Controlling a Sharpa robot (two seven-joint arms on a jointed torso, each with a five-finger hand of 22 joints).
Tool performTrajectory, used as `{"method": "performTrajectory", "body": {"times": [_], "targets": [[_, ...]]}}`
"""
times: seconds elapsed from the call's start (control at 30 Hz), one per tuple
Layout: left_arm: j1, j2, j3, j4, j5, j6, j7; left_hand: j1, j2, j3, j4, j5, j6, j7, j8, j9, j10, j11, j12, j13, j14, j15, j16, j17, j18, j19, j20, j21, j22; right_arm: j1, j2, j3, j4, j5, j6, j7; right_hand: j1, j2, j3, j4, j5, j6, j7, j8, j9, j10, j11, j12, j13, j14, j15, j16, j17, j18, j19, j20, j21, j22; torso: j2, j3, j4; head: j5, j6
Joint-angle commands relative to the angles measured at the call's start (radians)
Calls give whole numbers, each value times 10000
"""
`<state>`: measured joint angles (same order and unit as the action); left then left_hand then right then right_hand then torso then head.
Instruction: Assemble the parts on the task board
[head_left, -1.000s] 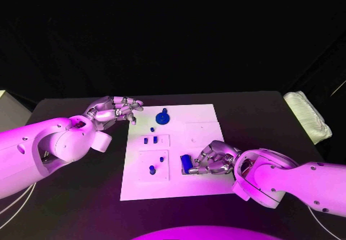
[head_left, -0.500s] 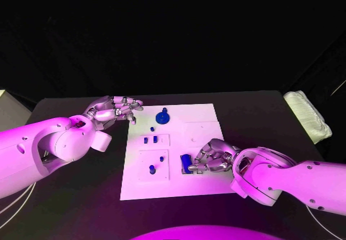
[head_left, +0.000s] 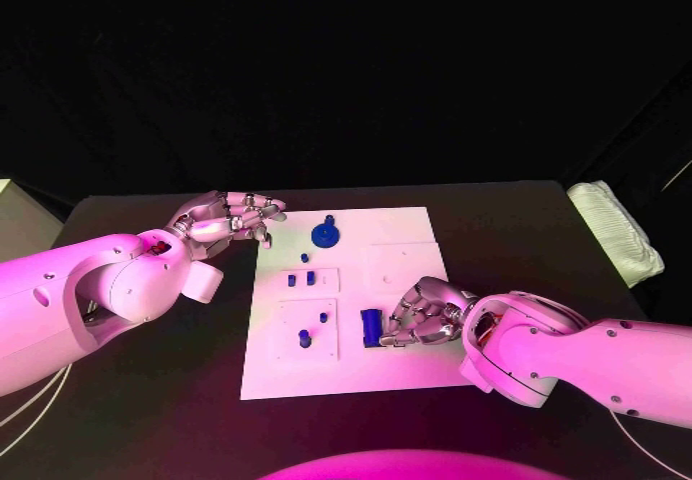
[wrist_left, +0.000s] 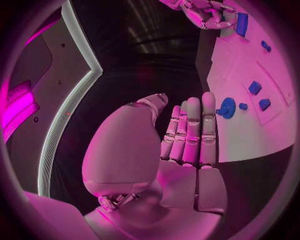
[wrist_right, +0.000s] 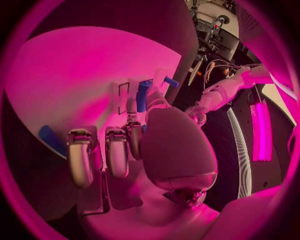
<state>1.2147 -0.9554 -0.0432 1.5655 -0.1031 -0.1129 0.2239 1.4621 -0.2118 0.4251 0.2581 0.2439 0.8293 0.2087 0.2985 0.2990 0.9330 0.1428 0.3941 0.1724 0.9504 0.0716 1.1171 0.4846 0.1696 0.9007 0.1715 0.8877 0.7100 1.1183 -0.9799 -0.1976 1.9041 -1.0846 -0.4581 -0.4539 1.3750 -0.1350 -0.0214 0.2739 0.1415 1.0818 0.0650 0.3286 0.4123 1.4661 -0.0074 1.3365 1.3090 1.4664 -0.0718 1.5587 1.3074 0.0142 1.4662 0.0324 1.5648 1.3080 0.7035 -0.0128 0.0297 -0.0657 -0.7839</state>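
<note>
On the white task board, assembly partway.
Right robot hand closed against long blue block; left robot hand empty, fingers apart; small blue parts unplaced.

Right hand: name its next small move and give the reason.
Probably ease the long blue piece down into the board. The right hand touches it near the board's near right part, apparently lying on its side, and whether it is seated cannot be told. The left hand rests off the board's far left corner, holding nothing.

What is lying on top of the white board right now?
On the white board: a round blue piece at the far end, several small blue pieces mid-board, and a long blue piece at the right robot hand, which covers the board beneath it.
</note>
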Motion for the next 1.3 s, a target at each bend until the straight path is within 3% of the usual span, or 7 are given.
{"method": "performTrajectory", "body": {"times": [0.03,0.2,0.47,0.63,0.77,0.93,1.3], "targets": [[4,0,6,20,37,160,42,20,45,26,57,6,-54,-4,40,-12,-71,22,54,17,25,41,-45,11,142,34,0,-54,-13,-8,16,0,2,-436,763,-73,119,-54,101,1,51,64,-38,-45,-18,313,-79,-42,1345,1004,-66,36,2462,-142,1046,-51,60,2628,-5,-4,-4,-3,-1],[4,-2,6,23,37,166,38,23,49,26,60,6,-54,-5,41,-13,-72,21,57,17,25,41,-45,12,143,35,1,-55,-13,-8,42,-1,-7,-632,869,-123,160,-74,122,6,53,66,-37,-49,-24,311,-79,-48,1343,1005,-65,37,2466,-142,1046,-51,60,2628,0,-1,-1,-6,-3],[4,-7,6,23,37,168,32,23,49,26,60,6,-54,-5,41,-13,-72,21,57,17,25,41,-45,12,143,35,1,-55,-13,-14,94,-1,-14,-816,551,-243,125,-60,159,97,49,102,-30,-43,-31,321,-73,-28,1357,1007,-62,41,2474,-142,1046,-50,60,2628,6,3,2,-10,0],[4,-3,6,23,37,171,28,23,49,26,60,6,-54,-5,41,-13,-72,21,57,17,25,41,-45,12,143,35,1,-55,-13,-16,102,-1,-15,-902,280,-361,-268,20,188,186,43,166,-34,-35,-49,353,-74,12,1385,1011,-60,50,2492,-142,1046,-46,60,2628,2,0,-3,-18,-5],[4,1,6,20,35,170,24,23,49,26,60,6,-54,-5,41,-13,-72,21,57,17,25,41,-45,12,143,35,1,-55,-13,-17,95,-1,-21,-938,116,-440,-906,264,209,185,36,198,-46,-29,-64,380,-82,36,1408,1016,-66,61,2514,-142,1046,-50,60,2628,-2,0,-6,-18,-2],[4,7,6,17,34,177,20,23,49,26,60,6,-54,-5,41,-13,-72,21,57,17,25,41,-45,12,143,35,1,-55,-13,-17,90,-1,-15,-934,125,-488,-1065,297,204,183,33,199,-51,-24,-64,382,-85,31,1410,1016,-70,60,2512,-142,1046,-53,60,2628,-4,4,-1,-22,1],[3,11,6,13,31,203,0,23,49,26,60,6,-54,-5,41,-13,-72,21,57,17,25,41,-45,12,143,35,1,-55,-13,-18,-12,0,110,-860,200,-262,-831,-54,248,87,48,173,-67,-12,-59,378,-101,3,1408,1015,-83,57,2507,-142,1046,-64,60,2628,-6,-3,-3,-34,27]]}}
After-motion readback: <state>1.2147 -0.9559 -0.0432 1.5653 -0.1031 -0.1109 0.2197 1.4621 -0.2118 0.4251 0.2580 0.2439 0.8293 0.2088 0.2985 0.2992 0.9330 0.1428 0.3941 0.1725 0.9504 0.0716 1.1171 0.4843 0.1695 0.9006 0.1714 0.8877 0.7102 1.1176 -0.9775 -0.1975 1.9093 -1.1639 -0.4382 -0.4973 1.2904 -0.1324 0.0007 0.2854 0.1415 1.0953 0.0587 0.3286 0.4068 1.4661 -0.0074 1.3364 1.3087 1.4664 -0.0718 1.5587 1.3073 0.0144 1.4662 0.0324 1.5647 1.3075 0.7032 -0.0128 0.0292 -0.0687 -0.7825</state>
